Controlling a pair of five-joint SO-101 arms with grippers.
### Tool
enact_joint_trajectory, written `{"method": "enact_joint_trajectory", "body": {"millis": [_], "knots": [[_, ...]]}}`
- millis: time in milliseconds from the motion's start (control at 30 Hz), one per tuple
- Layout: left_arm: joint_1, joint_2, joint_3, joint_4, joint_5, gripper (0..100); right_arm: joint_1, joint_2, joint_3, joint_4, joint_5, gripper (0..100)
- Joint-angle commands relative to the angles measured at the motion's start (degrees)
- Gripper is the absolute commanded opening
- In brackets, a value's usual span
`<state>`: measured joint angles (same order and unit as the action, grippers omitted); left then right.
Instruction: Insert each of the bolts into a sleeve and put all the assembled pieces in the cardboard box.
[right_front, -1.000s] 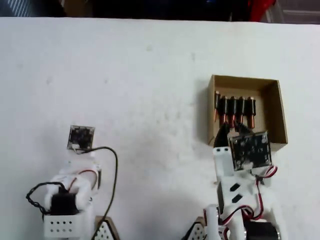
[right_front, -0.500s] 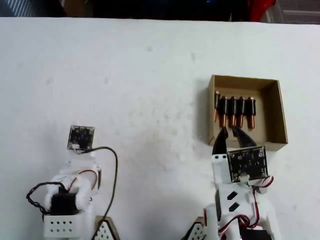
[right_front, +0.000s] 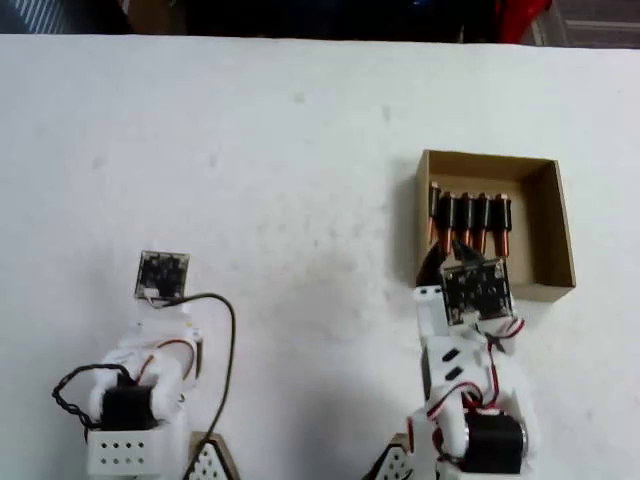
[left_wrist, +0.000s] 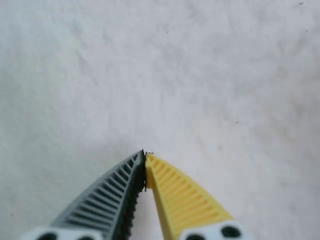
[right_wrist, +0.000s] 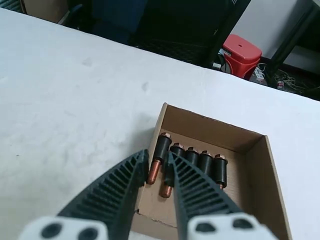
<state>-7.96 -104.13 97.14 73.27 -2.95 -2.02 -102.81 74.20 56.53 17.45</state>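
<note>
The cardboard box (right_front: 560, 215) sits at 3 o'clock on the white surface (right_front: 250, 150). Five assembled pieces (right_front: 470, 222) lie inside it, side by side in one row across its 9 o'clock half, heads toward 12 and copper shanks toward 6.

My right arm (right_front: 465, 390) rises from 5 o'clock. Its right end effector (right_front: 450, 252) hangs over the box's near wall, just at the shank ends of the row. Its wrist board covers most of the fingers from above, so I read the gap from the right wrist view. There the right end effector (right_wrist: 156, 156) is narrowly parted and holds nothing. The shank of the end piece shows through the gap, and I can't tell whether the fingers touch it. That view also shows the box (right_wrist: 255, 170) open-topped with the pieces (right_wrist: 192, 156) in it, and past the surface's far edge a red container (right_wrist: 241, 52) and dark furniture.

My left arm (right_front: 140, 385) is folded back at 7 o'clock, well apart from the box, with a black cable (right_front: 231, 340) looping beside it. The left wrist view shows the left end effector (left_wrist: 145, 156) pinched closed, grey and yellow tips touching with nothing between them, over bare surface (left_wrist: 200, 75). From above, its wrist board hides the tips.
</note>
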Motion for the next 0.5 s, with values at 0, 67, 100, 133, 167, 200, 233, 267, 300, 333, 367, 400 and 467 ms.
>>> {"method": "enact_joint_trajectory", "body": {"millis": [0, 67, 100, 133, 167, 200, 233, 267, 300, 333, 367, 400, 467], "knots": [[0.48, -0.48, -0.18, 0.35, 0.00, 2, -0.31, -0.22, 3.43, -4.09, -0.09, 4.8], [0.48, -0.48, -0.18, 0.35, 0.00, 2, -0.31, -0.22, 5.89, -4.97, -0.18, 4.8], [0.48, -0.48, -0.18, 0.35, 0.00, 2, -0.31, -0.22, 6.95, -5.14, -0.26, 4.8], [0.48, -0.48, -0.18, 0.35, 0.00, 2, -0.31, -0.22, 7.82, -5.23, -0.35, 4.8], [0.48, -0.48, -0.18, 0.35, 0.00, 2, -0.31, -0.22, 8.53, -5.23, -0.44, 4.8], [0.48, -0.48, -0.18, 0.35, 0.00, 2, -0.31, -0.22, 9.32, -5.23, -0.53, 4.8], [0.48, -0.48, -0.18, 0.35, 0.00, 2, -0.31, -0.22, 10.11, -5.23, -0.53, 4.8], [0.48, -0.48, -0.18, 0.35, 0.00, 2, -0.31, -0.31, 10.90, -5.23, -0.53, 4.8], [0.48, -0.48, -0.18, 0.35, 0.00, 2, -0.31, -0.31, 11.78, -5.23, -0.53, 4.8], [0.48, -0.48, -0.18, 0.35, 0.00, 2, -0.31, -0.31, 12.75, -5.23, -0.53, 4.8], [0.48, -0.48, -0.18, 0.35, 0.00, 2, -0.31, -0.31, 13.80, -5.23, -0.53, 4.8], [0.48, -0.48, -0.18, 0.35, 0.00, 2, -0.31, -0.31, 14.86, -5.23, -0.53, 4.8], [0.48, -0.48, -0.18, 0.35, 0.00, 2, -0.31, -0.31, 16.62, -5.23, -0.53, 4.8]]}}
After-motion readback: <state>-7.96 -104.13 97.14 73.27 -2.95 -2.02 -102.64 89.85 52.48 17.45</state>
